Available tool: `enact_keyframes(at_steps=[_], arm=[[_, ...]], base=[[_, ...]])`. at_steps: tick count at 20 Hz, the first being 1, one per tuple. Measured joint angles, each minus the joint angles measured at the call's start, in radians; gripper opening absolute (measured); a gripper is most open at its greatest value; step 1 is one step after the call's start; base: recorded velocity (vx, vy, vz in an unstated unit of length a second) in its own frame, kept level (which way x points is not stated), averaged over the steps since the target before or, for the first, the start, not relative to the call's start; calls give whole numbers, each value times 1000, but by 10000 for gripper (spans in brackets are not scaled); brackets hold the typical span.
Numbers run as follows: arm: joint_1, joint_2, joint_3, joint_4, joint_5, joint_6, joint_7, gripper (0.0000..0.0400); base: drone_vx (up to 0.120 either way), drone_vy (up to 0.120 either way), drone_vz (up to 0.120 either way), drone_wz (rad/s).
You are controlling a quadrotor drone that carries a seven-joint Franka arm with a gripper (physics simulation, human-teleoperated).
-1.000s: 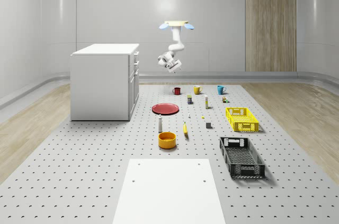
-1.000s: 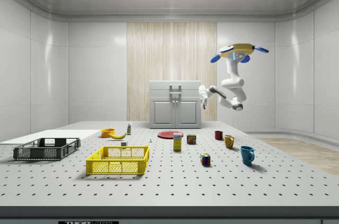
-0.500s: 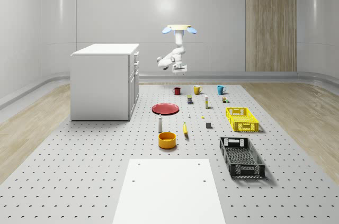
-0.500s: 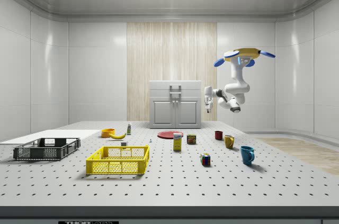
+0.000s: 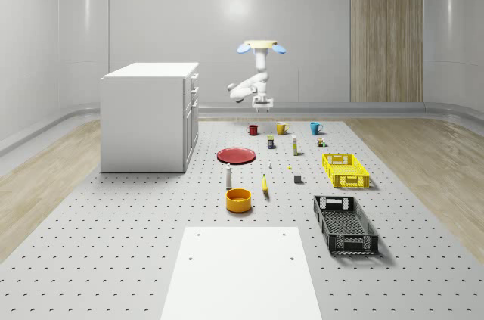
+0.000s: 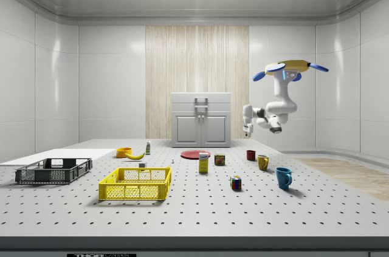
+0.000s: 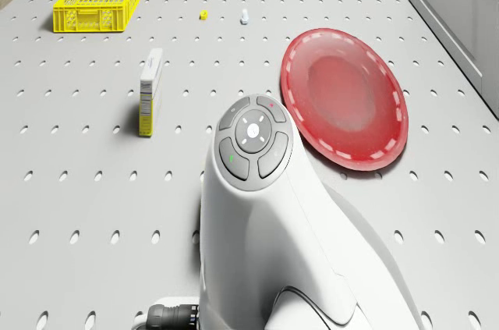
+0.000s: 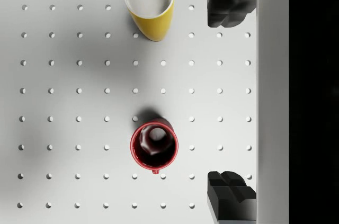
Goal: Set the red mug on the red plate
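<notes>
The red mug (image 5: 252, 129) (image 6: 250, 155) stands upright on the perforated table, its handle a small nub. The red plate (image 5: 236, 155) (image 7: 344, 98) lies flat nearer the table's middle, apart from the mug. The drone (image 5: 261, 46) (image 6: 290, 68) hovers high above the far end of the table. Its arm bends down so that the gripper (image 5: 260, 110) (image 6: 247, 132) points straight down, well above the mug. In the wrist view the gripper (image 8: 230, 99) is open; the red mug (image 8: 154, 146) sits beside the gap between its fingertips (image 8: 229, 195), not within it.
A yellow mug (image 8: 150, 2) (image 5: 281, 128) and a blue mug (image 5: 315, 128) stand close to the red one. A white cabinet (image 5: 149, 116) rises at the whole-scene view's left. Nearer lie a yellow crate (image 5: 345, 169), a black crate (image 5: 345, 223), an orange bowl (image 5: 238, 200) and a banana (image 5: 265, 183).
The drone has drifted toward the whole-scene view's right and slightly lower. The arm has swung the gripper from tilted sideways to pointing straight down over the mugs.
</notes>
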Motion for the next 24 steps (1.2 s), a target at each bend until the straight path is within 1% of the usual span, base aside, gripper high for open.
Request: enact_keyframes(at_steps=[10, 12, 13, 14, 19, 21, 24], arm=[[-28, -54, 22, 3, 25, 42, 24, 400], [-32, -65, 26, 4, 31, 51, 28, 400], [-34, -70, 27, 4, 33, 55, 30, 400], [-36, -75, 29, 5, 36, 60, 32, 400], [-45, -99, 37, 7, 49, 82, 40, 400], [-48, -109, 40, 7, 54, 91, 43, 400], [-52, -123, 44, 8, 61, 104, 47, 400]], base=[[-120, 0, -120, 0], [-120, 0, 0, 0], [-80, -120, 0, 0], [0, -120, 0, 0], [0, 0, -120, 0], [0, -120, -120, 0], [120, -120, -120, 0]])
